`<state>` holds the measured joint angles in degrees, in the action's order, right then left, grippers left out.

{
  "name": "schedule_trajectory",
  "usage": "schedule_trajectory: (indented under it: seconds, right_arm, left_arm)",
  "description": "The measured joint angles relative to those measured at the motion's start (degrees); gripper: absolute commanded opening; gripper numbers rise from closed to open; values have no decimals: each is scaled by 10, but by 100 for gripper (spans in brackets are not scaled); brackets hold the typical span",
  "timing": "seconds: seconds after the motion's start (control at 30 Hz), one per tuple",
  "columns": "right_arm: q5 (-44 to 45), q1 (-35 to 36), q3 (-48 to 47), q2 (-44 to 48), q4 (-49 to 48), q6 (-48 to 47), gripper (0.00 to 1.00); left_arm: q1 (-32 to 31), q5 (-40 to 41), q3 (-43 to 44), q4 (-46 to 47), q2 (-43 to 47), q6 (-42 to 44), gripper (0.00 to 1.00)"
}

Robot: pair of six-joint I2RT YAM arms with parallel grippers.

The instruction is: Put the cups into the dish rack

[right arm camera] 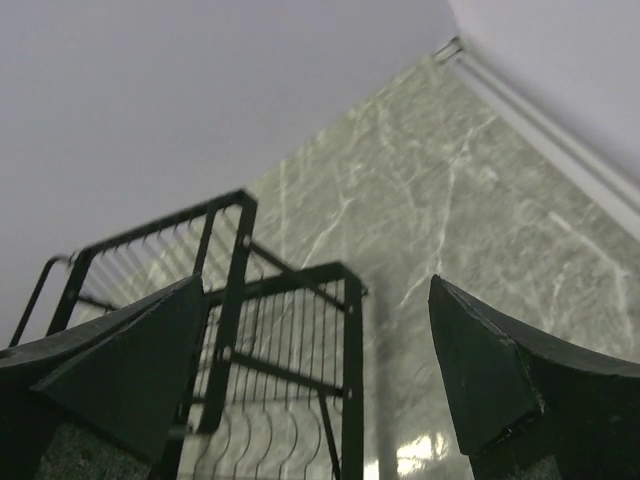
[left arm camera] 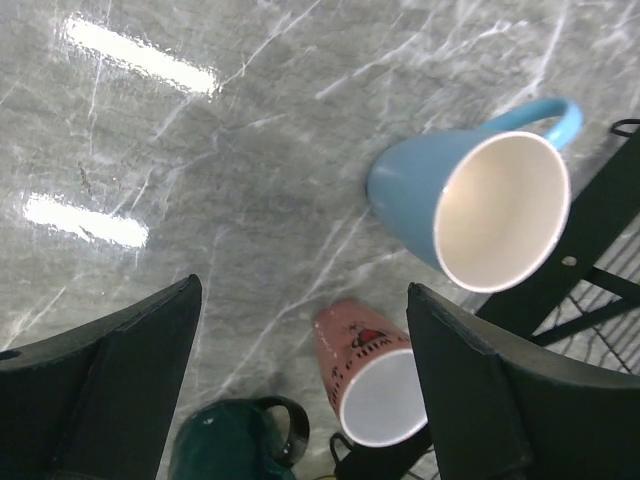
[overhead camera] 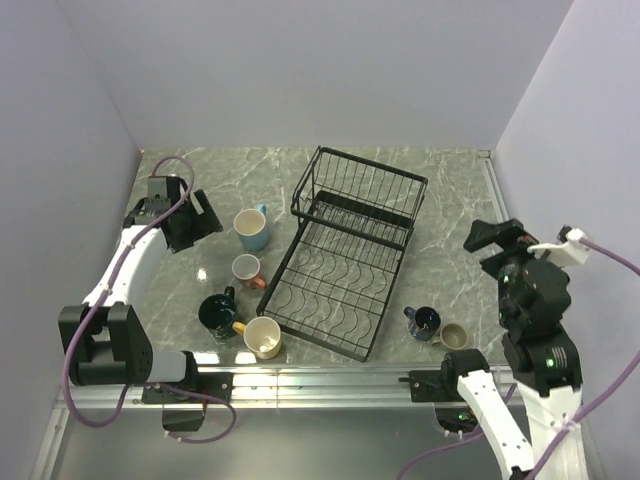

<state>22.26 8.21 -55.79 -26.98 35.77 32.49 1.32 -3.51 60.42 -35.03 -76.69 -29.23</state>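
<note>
The black wire dish rack (overhead camera: 350, 255) stands mid-table with nothing in it. To its left are four cups: light blue (overhead camera: 252, 229), salmon pink (overhead camera: 246, 269), dark teal (overhead camera: 217, 313) and yellow-cream (overhead camera: 263, 337). A navy cup (overhead camera: 424, 321) and a small beige cup (overhead camera: 453, 336) sit off its near right corner. My left gripper (overhead camera: 195, 215) hovers open just left of the light blue cup. In the left wrist view the open left gripper (left arm camera: 302, 290) frames the pink cup (left arm camera: 365, 375) below, with the light blue cup (left arm camera: 470, 195) to the right. My right gripper (overhead camera: 487, 235) is open, raised right of the rack (right arm camera: 290, 330).
Walls close the table at the back and on both sides. A metal rail (overhead camera: 320, 378) with the arm bases runs along the near edge. Bare marble lies behind the rack and between the rack and the right wall.
</note>
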Motion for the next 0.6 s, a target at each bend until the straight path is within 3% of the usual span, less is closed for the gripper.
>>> schedule_trajectory:
  seconds: [0.2, 0.6]
  right_arm:
    - [-38, 0, 14, 69, 35, 2, 100]
    - [-37, 0, 15, 60, 71, -22, 100]
  left_arm:
    - [0, -5, 11, 2, -36, 11, 88]
    - [-78, -4, 78, 23, -119, 8, 85]
